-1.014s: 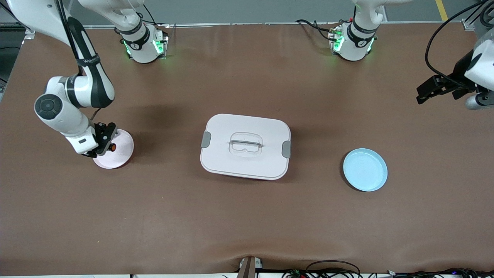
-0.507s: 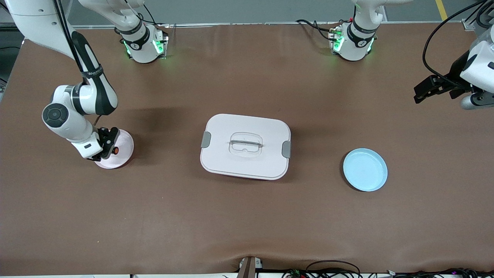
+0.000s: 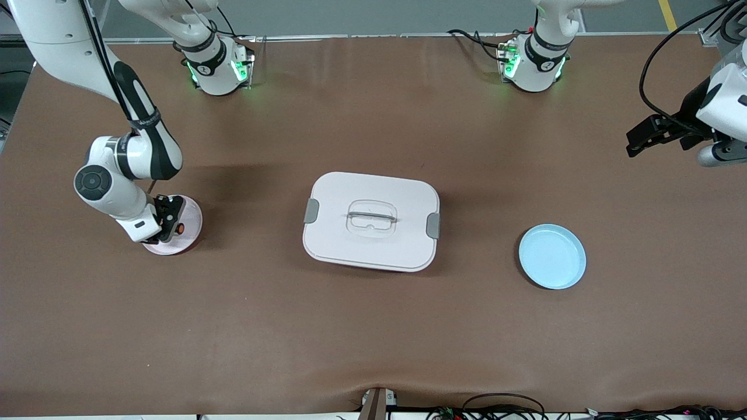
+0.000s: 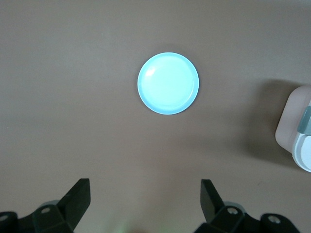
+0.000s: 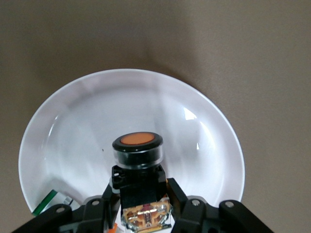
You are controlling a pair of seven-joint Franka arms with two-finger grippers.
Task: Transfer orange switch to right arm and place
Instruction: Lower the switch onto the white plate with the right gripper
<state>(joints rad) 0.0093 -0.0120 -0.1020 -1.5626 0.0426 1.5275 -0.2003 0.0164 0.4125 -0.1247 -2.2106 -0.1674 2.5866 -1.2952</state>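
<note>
My right gripper [image 3: 169, 220] is shut on the orange switch [image 3: 180, 228], a stubby black cylinder with a round orange button end [image 5: 137, 140]. In the right wrist view the gripper [image 5: 141, 194] clamps the switch's black body from both sides and holds it low over the inside of a pale pink plate [image 3: 192, 211], which looks white in that view [image 5: 97, 111]. I cannot tell whether the switch touches the plate. My left gripper [image 3: 631, 144] is open and empty, up in the air at the left arm's end of the table; its fingers stand wide apart in the left wrist view [image 4: 145, 194].
A white lidded box [image 3: 371, 220] with grey clips sits mid-table; its corner shows in the left wrist view [image 4: 297, 141]. A light blue plate [image 3: 552, 256] lies toward the left arm's end and shows in the left wrist view [image 4: 168, 83]. Bare brown table surrounds them.
My right arm has lowered the switch over the pink plate. The left gripper has shifted only slightly.
</note>
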